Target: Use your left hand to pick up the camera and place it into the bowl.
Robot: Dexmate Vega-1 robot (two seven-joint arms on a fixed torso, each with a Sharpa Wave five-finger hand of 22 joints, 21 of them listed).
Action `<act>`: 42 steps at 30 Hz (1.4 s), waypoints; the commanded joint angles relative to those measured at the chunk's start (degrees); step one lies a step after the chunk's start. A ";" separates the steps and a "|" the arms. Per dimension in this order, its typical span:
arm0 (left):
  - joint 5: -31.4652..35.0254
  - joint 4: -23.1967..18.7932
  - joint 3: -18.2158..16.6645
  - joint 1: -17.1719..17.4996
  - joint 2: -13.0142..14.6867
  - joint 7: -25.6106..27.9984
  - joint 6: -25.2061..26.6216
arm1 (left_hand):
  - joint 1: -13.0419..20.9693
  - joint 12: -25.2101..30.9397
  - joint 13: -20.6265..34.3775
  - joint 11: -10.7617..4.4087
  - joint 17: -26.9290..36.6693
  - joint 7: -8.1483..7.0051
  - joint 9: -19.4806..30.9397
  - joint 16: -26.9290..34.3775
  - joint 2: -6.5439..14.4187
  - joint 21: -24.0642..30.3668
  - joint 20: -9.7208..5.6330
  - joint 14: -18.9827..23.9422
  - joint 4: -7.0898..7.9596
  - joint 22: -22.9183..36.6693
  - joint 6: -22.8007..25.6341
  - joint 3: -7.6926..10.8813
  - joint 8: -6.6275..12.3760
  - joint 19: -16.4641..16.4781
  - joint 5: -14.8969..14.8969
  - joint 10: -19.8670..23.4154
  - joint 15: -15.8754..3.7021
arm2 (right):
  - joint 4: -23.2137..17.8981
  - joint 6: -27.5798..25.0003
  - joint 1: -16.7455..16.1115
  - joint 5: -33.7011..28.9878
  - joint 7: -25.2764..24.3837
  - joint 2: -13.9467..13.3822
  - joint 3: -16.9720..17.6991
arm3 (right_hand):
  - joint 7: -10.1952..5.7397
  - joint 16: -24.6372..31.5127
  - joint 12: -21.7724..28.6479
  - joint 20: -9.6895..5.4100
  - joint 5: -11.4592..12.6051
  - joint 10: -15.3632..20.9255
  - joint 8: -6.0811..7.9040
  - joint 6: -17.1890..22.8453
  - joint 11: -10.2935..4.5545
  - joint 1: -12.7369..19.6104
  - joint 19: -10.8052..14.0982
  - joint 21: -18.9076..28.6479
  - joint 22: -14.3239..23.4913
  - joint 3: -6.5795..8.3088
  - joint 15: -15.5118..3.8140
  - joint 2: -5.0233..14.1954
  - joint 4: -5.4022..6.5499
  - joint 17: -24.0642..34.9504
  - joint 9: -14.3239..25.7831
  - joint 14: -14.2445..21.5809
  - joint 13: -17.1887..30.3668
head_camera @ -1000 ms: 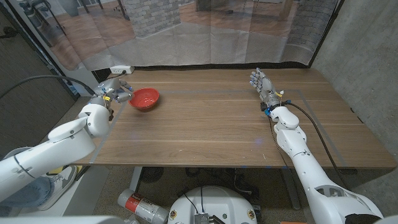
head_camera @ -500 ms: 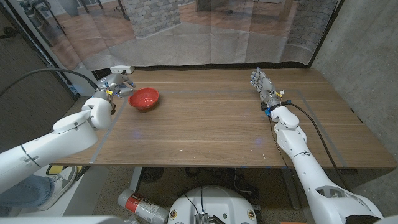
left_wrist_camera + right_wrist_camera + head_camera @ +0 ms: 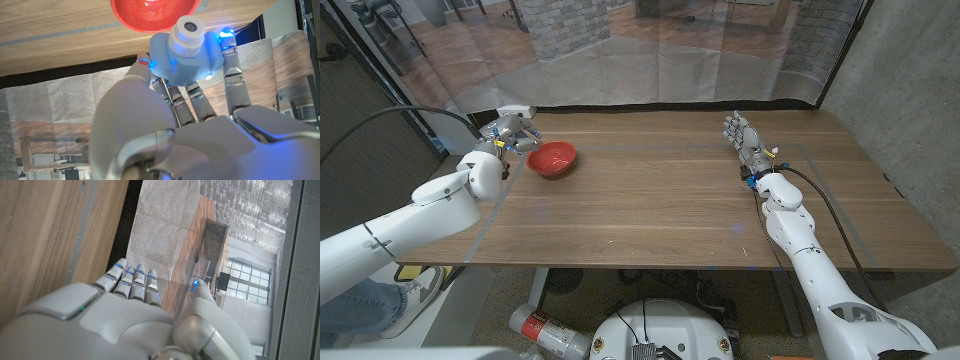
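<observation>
A small light-blue toy camera (image 3: 186, 52) with a round lens is held in my left hand (image 3: 190, 100), its fingers wrapped around the body. In the head view that left hand (image 3: 510, 135) hovers above the table's far left corner, just left of the red bowl (image 3: 552, 158). The red bowl (image 3: 152, 12) lies right beyond the camera in the left wrist view. My right hand (image 3: 742, 133) stands upright at the far right of the table with fingers apart and nothing in it; the right wrist view shows its fingers (image 3: 131, 280) straight.
The wooden table (image 3: 670, 190) stretches between the two arms. A white box (image 3: 514, 111) sits at the far left edge behind my left hand. A translucent curtain hangs behind the table's far edge.
My left hand has shifted slightly with the camera, staying left of the bowl. The right arm has not moved.
</observation>
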 commanded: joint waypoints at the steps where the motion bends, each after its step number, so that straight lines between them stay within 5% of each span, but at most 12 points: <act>1: 1.30 4.78 4.76 -6.88 -1.82 -2.83 0.10 | 4.17 -0.28 0.25 -0.13 0.25 -0.08 0.01 -0.33 3.97 0.35 -11.51 0.23 0.70 0.14 0.66 6.14 0.41 7.16 0.44 0.59 -4.02 | 0.09 -0.22 0.02 0.01 -0.16 -0.02 -0.08 | 0.00 -0.14 -0.10 0.01 0.04 0.58 -0.04 0.55 -0.10 0.32 0.43 -0.09 0.08 0.16 0.26 0.46 -0.32 0.10 0.12 0.47 0.34; 29: 5.77 17.45 12.57 -17.40 -7.06 -8.46 -5.55 | 4.14 -0.69 1.05 -0.40 1.29 -0.29 -0.12 -0.59 3.72 1.25 -12.35 0.60 0.65 0.13 1.73 6.88 0.96 6.21 0.51 2.21 -4.34 | 0.49 -0.13 0.52 -0.98 -1.65 0.83 -0.58 | 0.05 0.00 0.06 -0.18 0.04 1.11 0.12 1.08 -0.14 0.42 1.01 -0.51 0.10 0.16 0.06 0.50 -0.41 0.08 0.12 1.04 0.34; 42: 7.89 19.17 14.63 -19.27 -9.85 -9.28 -6.83 | 4.01 -1.03 1.36 -0.41 1.67 -0.42 -0.17 -0.78 3.56 1.63 -12.38 0.50 0.69 0.12 1.90 7.07 1.08 5.90 0.49 2.42 -4.54 | -0.39 -0.17 -0.30 -0.77 -1.62 0.40 -0.35 | -0.01 0.00 0.09 -0.22 0.03 1.27 0.11 1.15 0.03 0.42 1.13 -0.72 0.10 0.13 0.04 0.50 -0.42 0.09 0.12 1.16 0.34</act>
